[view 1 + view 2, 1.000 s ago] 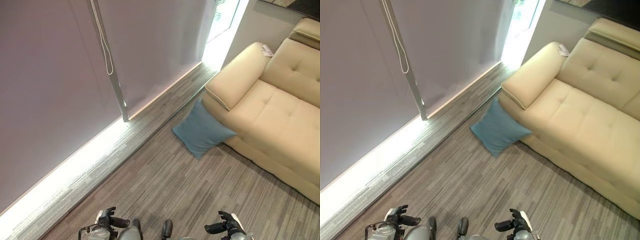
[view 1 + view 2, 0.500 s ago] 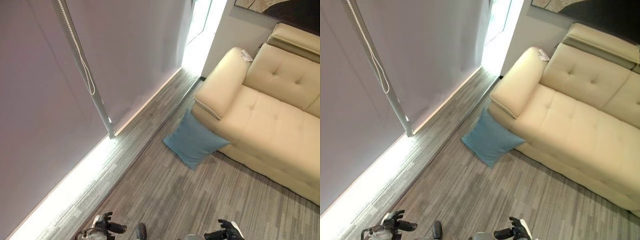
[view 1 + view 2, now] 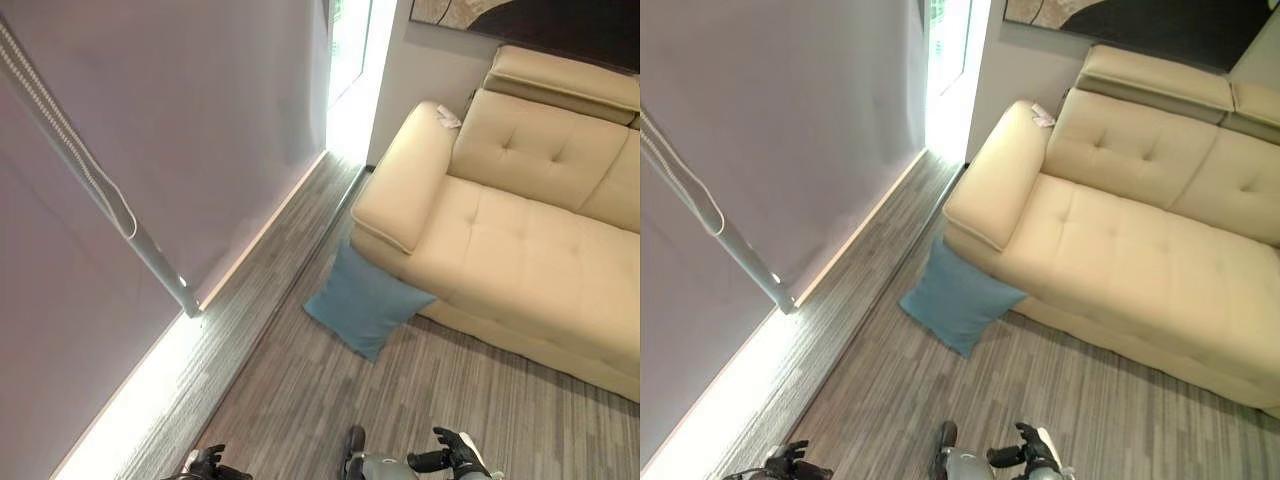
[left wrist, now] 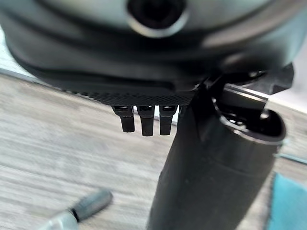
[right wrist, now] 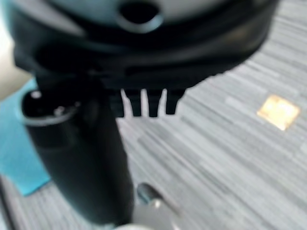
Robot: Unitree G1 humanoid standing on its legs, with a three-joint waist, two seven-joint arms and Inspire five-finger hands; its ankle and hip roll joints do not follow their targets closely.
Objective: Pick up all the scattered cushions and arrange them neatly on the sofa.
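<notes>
A blue cushion [image 3: 366, 305] lies on the grey striped floor [image 3: 330, 400]. It leans against the end of the big cream sofa [image 3: 520, 240], right under the sofa's fat armrest [image 3: 400, 180], and one corner of it is tucked against the sofa's side. The other corner points out onto the floor, away from the sofa.

A small white scrap [image 3: 447, 118] sits on top of the armrest, at the far end near the wall. Behind the sofa hangs a dark picture [image 3: 530, 20]. Out from the armrest, past the cushion, is a long pale window blind [image 3: 180, 130] with a white rod [image 3: 110, 200] and a bead cord, and a bright strip of light runs along the floor under it.

My hands are both low down, well apart from the cushion — neither one touches it. My left hand [image 4: 144, 117] holds nothing, and its fingers hang loose and straight over the bare floor. My right hand [image 5: 146, 103] is the same — fingers straight, nothing in it. Past my right hand there is a small yellow square [image 5: 279, 111] on the floor.
</notes>
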